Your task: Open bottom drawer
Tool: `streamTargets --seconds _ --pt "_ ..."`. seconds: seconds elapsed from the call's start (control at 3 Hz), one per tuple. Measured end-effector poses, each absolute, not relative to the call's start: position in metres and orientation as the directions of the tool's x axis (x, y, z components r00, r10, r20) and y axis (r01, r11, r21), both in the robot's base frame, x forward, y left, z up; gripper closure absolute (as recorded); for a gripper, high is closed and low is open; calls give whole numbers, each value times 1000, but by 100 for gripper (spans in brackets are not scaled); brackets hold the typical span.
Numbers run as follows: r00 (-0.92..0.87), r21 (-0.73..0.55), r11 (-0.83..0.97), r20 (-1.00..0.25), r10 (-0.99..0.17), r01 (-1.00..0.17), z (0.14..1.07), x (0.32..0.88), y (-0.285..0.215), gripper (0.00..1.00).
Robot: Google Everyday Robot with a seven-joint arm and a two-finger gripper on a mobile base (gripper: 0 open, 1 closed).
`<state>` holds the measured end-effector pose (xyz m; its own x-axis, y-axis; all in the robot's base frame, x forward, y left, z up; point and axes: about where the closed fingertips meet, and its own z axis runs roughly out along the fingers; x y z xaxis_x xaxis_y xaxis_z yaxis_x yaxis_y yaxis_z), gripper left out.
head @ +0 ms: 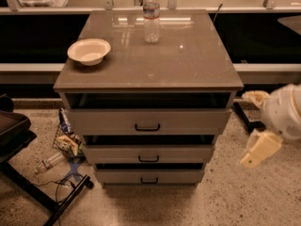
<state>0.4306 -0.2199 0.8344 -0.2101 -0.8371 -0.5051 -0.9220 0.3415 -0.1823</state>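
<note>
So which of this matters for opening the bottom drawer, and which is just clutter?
Job:
- bottom drawer, lowest of three
- its black handle
- gripper, right of the cabinet, not touching it

Lying about:
- bowl and water bottle on the cabinet top
- top drawer, middle drawer
- wrappers on the floor, left
</note>
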Motion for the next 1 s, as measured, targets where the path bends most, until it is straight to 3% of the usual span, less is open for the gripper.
streamTargets --seconds 0.33,0.67,1.0 --pt "-184 -179 368 -624 -760 -912 767 432 -219 0" --pt "-96 -265 345 -651 -753 -900 710 448 -219 0" --pt "-97 -265 345 -651 -753 -900 709 448 -218 0"
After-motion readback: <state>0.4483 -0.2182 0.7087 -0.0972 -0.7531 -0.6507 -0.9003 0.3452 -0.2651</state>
